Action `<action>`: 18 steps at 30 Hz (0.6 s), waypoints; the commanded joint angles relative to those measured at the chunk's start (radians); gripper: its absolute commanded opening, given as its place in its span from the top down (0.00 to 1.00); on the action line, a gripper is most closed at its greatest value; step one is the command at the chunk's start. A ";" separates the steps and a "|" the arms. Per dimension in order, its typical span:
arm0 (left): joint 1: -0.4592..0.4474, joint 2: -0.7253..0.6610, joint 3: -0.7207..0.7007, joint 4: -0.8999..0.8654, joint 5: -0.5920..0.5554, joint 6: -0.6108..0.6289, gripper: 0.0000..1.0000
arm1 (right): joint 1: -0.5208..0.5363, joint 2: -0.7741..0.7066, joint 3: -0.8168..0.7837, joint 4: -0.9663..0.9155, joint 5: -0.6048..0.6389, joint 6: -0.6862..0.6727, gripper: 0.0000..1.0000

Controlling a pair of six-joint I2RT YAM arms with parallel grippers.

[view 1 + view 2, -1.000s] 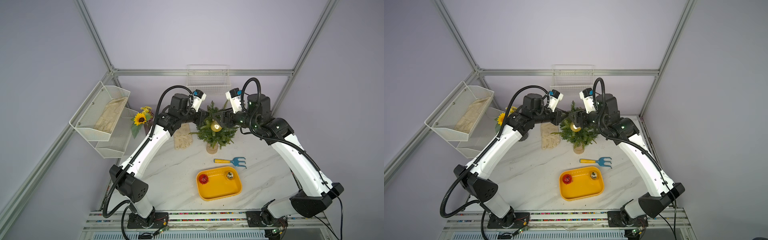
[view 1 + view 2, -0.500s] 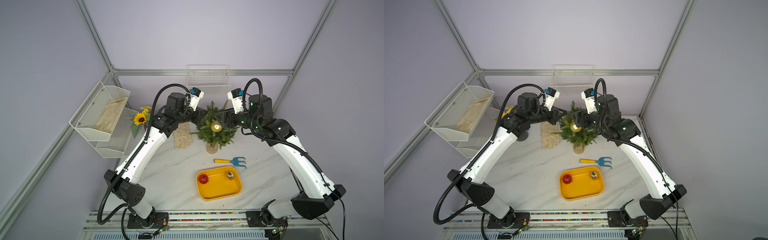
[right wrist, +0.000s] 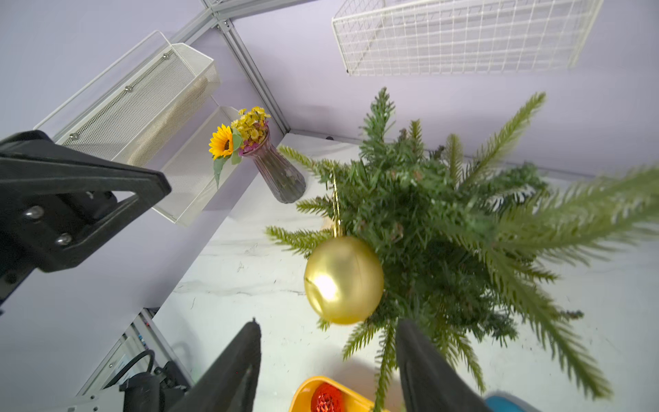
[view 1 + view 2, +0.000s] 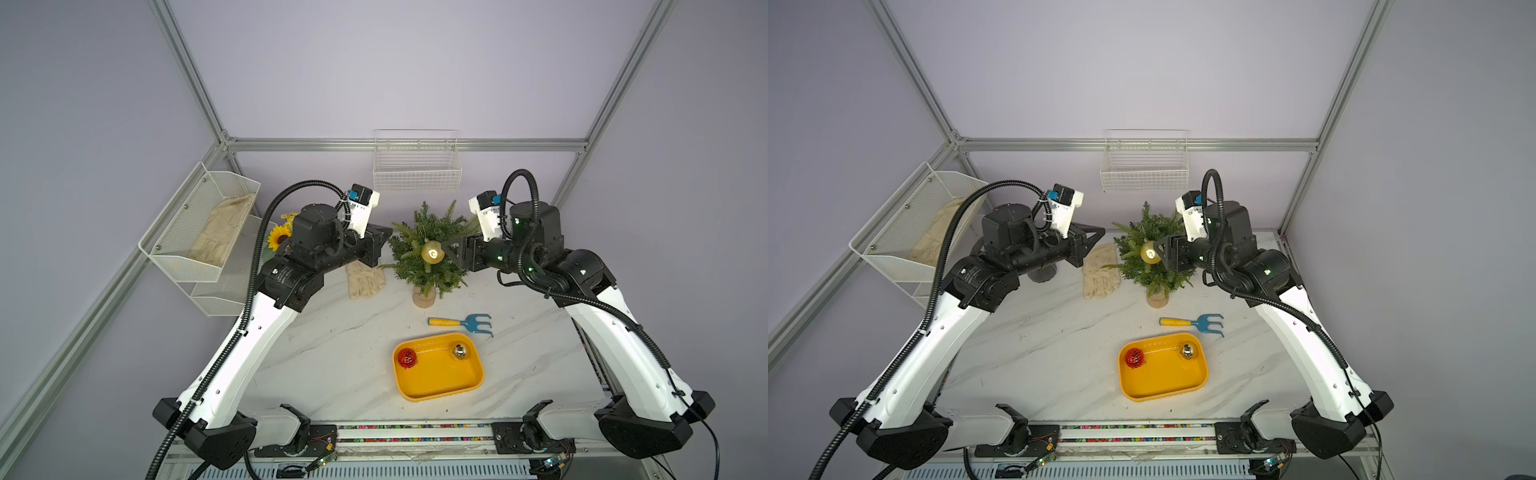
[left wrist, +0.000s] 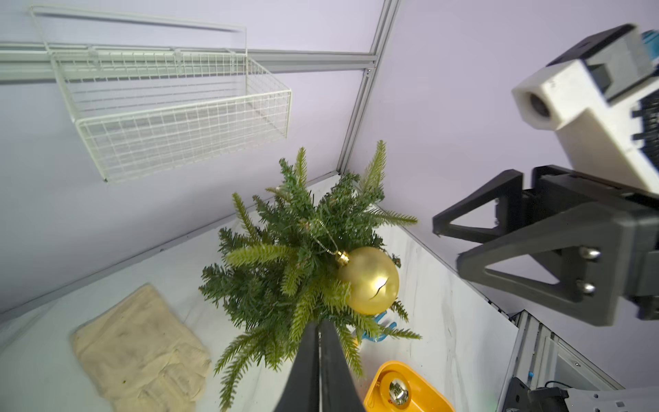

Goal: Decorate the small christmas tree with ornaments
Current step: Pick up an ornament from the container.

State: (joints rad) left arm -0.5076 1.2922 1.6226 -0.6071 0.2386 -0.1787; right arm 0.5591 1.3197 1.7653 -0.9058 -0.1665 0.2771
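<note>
The small christmas tree (image 4: 419,266) (image 4: 1142,270) stands on its wooden stump at the back of the table. A matte gold ornament (image 4: 432,252) (image 4: 1149,252) (image 5: 369,280) (image 3: 343,279) hangs by its loop from a front branch. My left gripper (image 4: 386,233) (image 5: 320,325) is shut and empty, a little left of the tree. On the tree's right, my right gripper (image 4: 448,248) (image 3: 328,323) is open, with the gold ball just beyond its tips and not between them. A red glittery ornament (image 4: 407,358) (image 3: 326,397) and a shiny gold one (image 4: 459,351) (image 5: 398,390) lie in the yellow tray (image 4: 436,395).
A cream glove (image 4: 365,280) lies left of the tree. A blue hand rake (image 4: 461,324) lies between tree and tray. A sunflower vase (image 3: 281,171) stands at the back left by a mesh shelf (image 4: 199,224). A wire basket (image 4: 417,166) hangs on the back wall.
My left gripper has drawn back to the left, away from the tree. The matte gold ornament stays hanging on its branch. The right arm has also drawn back a little, to the right.
</note>
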 commanded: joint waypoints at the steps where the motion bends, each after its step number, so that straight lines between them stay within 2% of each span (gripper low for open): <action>1: -0.005 -0.049 -0.112 0.014 -0.113 0.031 0.91 | 0.071 -0.051 -0.032 -0.126 0.066 0.087 0.39; 4: -0.005 -0.092 -0.204 0.015 -0.169 0.038 0.91 | 0.156 -0.088 -0.109 -0.169 0.116 0.154 0.39; 9: -0.004 -0.159 -0.377 0.046 -0.243 0.039 0.89 | 0.229 -0.134 -0.225 -0.217 0.129 0.240 0.40; 14: 0.004 -0.211 -0.525 0.083 -0.278 0.053 0.86 | 0.246 -0.173 -0.362 -0.238 0.132 0.281 0.41; 18: 0.009 -0.225 -0.593 0.097 -0.302 0.080 0.86 | 0.247 -0.137 -0.470 -0.260 0.184 0.293 0.41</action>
State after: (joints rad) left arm -0.5049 1.0969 1.0866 -0.5797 -0.0246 -0.1341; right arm 0.8009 1.1648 1.3472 -1.1217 -0.0372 0.5297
